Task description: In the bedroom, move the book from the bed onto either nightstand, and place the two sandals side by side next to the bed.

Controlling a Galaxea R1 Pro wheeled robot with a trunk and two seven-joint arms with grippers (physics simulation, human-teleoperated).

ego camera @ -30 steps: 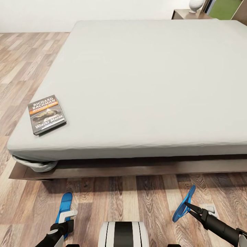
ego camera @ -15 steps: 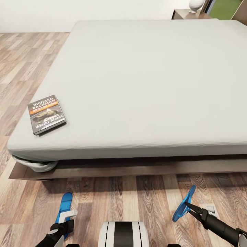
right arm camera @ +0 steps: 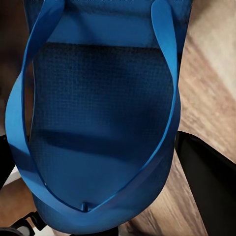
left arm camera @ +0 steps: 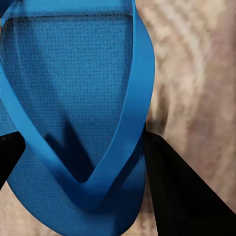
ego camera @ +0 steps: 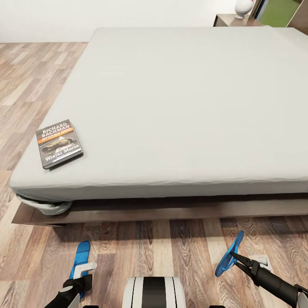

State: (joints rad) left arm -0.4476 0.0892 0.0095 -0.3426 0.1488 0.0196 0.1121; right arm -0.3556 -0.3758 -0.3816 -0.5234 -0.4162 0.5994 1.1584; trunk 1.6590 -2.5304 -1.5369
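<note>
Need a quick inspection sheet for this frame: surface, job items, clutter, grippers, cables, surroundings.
Surface: wood plank floor at the foot of the bed.
Job's things: book flat on the mattress near its left corner; left sandal and right sandal far apart; nightstand beyond the bed's far corner.
Clutter: bunched sheet under the mattress corner.
Grippers: left gripper around the left sandal; right gripper holds the right sandal tilted up.
Cables: nothing seen.
Surroundings: white vase on the nightstand.

Pale bed (ego camera: 179,107), book (ego camera: 59,143) near its corner
</note>
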